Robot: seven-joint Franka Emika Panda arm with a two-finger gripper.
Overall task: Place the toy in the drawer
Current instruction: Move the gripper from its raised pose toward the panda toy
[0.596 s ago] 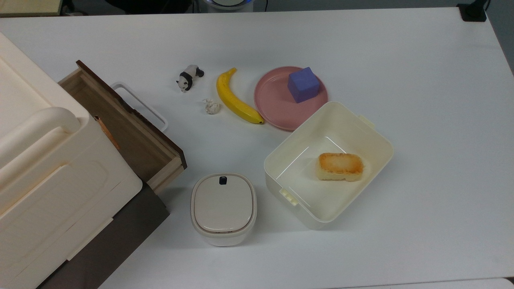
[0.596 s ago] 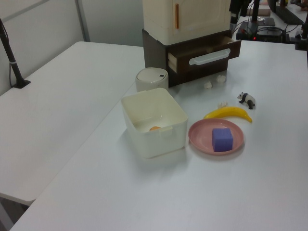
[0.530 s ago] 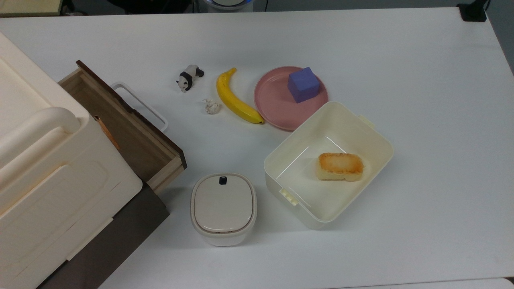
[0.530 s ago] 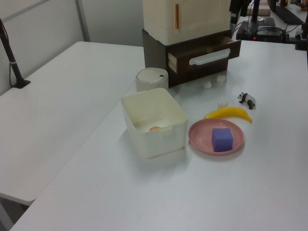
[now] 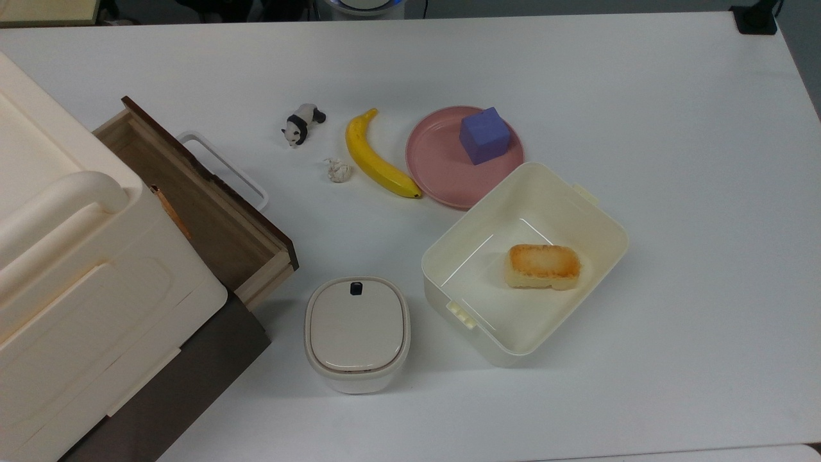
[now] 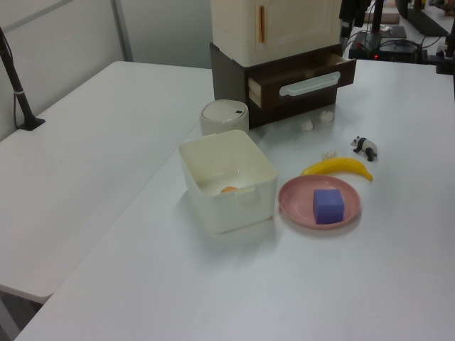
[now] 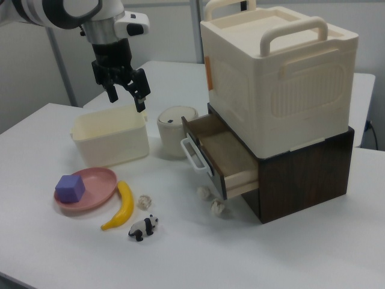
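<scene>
The toy, a tiny black-and-white panda point(image 5: 303, 123) point(image 6: 365, 148) point(image 7: 143, 227), lies on the white table left of the banana in the top view. The wooden drawer point(image 5: 199, 205) point(image 6: 298, 74) point(image 7: 222, 150) is pulled open, with its white loop handle point(image 5: 224, 170) facing the panda. Nothing lies inside it. In the right view my gripper point(image 7: 127, 99) hangs open and holds nothing. It is high up, far from the panda.
A banana point(image 5: 375, 157), a paper ball point(image 5: 337, 170) and a pink plate point(image 5: 436, 163) with a purple cube point(image 5: 484, 135) lie near the panda. The cream bin point(image 5: 577, 212) holds a piece of bread point(image 5: 544, 266). A lidded pot point(image 5: 356, 330) stands by the drawer. A cream box point(image 7: 277, 72) tops the cabinet.
</scene>
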